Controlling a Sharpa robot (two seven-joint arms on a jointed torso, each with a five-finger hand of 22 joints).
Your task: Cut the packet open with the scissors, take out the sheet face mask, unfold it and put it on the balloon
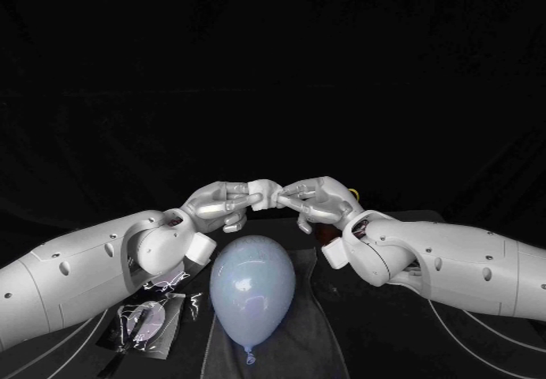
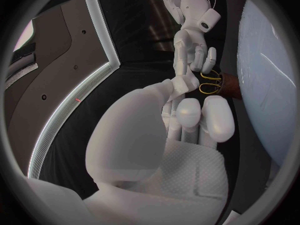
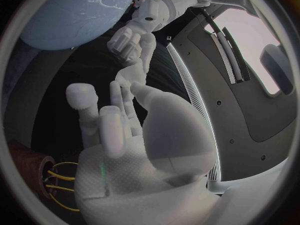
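Observation:
The folded white sheet face mask (image 1: 264,192) hangs in the air between my two hands, above the far end of the balloon. My left hand (image 1: 222,207) pinches its left side and my right hand (image 1: 316,201) pinches its right side, fingertips almost touching. The pale blue balloon (image 1: 252,290) lies lengthwise on a dark mat, knot towards me; it also shows as a balloon (image 2: 269,75) beside the left hand and as a balloon (image 3: 81,10) beyond the right. The cut packet (image 1: 148,320) lies by my left forearm. Yellow scissors handles (image 2: 211,81) stand in a brown holder (image 3: 28,167).
The dark mat (image 1: 307,347) under the balloon runs towards me. The brown holder (image 1: 324,233) stands just under my right wrist, close to the balloon's far right. My forearms flank the balloon on both sides.

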